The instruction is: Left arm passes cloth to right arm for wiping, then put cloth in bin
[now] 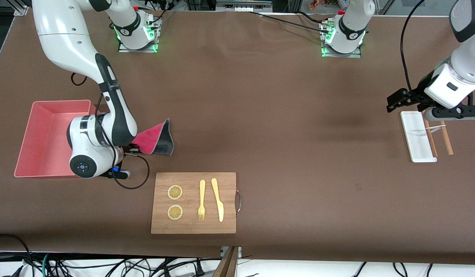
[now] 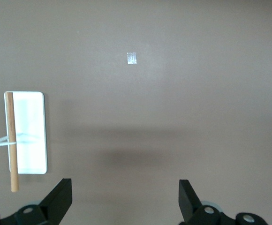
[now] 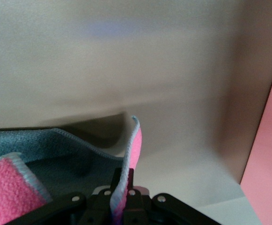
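Right gripper pinches the cloth beside the bin

The bin (image 1: 49, 138) sits at the right arm's end; just beside it the right gripper (image 3: 122, 197), clamped shut, holds the cloth (image 1: 154, 138) by its edge above the table. The left gripper (image 2: 124, 199) hangs wide open and empty near the white tray (image 1: 416, 136).

A wide brown surface (image 1: 283, 115) fills the scene, evenly lit, with soft shadows. Along its near edge, tangled black cables (image 1: 106, 267) lie on a pale floor. Metal framing (image 1: 243, 4) lines the top edge.
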